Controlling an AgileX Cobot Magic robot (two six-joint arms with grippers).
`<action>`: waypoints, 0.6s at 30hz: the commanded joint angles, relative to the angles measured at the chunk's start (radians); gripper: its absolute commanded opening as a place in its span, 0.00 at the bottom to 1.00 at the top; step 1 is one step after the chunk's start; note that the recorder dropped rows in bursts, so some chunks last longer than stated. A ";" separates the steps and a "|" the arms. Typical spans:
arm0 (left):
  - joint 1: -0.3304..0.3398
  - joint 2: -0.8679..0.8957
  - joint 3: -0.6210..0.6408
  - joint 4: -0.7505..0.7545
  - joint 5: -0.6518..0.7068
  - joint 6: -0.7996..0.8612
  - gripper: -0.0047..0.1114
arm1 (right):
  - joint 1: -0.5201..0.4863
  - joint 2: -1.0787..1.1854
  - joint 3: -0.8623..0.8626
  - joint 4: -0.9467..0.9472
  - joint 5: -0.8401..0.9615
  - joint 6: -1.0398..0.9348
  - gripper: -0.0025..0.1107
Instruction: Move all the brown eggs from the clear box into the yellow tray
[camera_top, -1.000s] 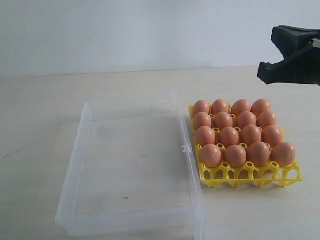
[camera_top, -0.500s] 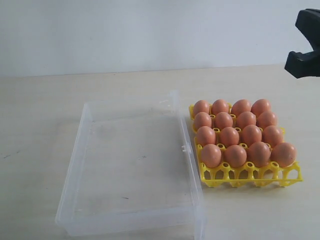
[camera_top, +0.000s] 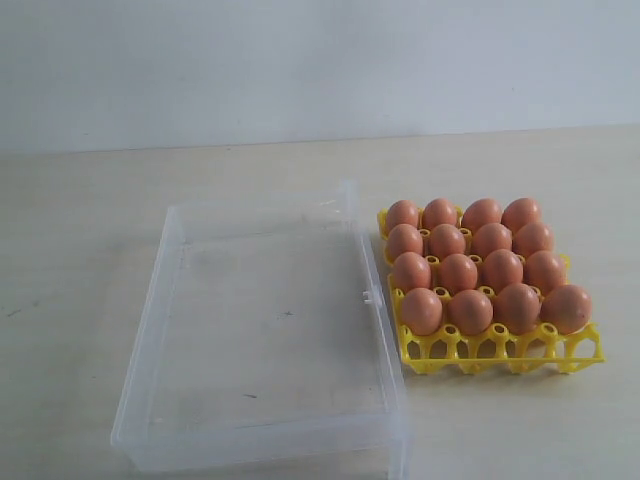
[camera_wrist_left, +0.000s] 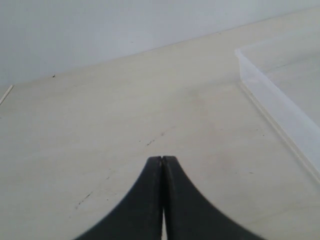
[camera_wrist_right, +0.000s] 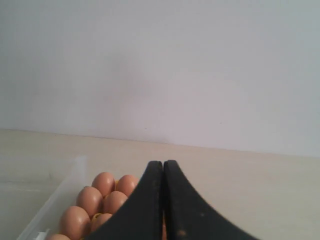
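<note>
job looks done to me: the brown eggs (camera_top: 480, 265) are in the yellow tray (camera_top: 500, 352) just beside the eggless clear box (camera_top: 270, 330), so my left fingers (camera_wrist_left: 151, 192) and right fingers (camera_wrist_right: 149, 200) sit clenched on nothing.

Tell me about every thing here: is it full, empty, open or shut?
brown eggs: all sixteen sitting in the tray's cups.
clear box: open, empty.
yellow tray: partly filled, front row of cups empty.
left gripper: shut, holding nothing.
right gripper: shut, holding nothing.
</note>
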 joint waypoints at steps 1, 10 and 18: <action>-0.003 -0.006 -0.004 -0.004 -0.008 0.000 0.04 | -0.045 -0.109 0.070 -0.005 0.002 0.000 0.02; -0.003 -0.006 -0.004 -0.004 -0.006 0.000 0.04 | -0.109 -0.231 0.100 0.012 0.011 0.000 0.02; -0.003 -0.006 -0.004 -0.004 -0.006 0.000 0.04 | -0.114 -0.311 0.102 0.082 0.061 0.000 0.02</action>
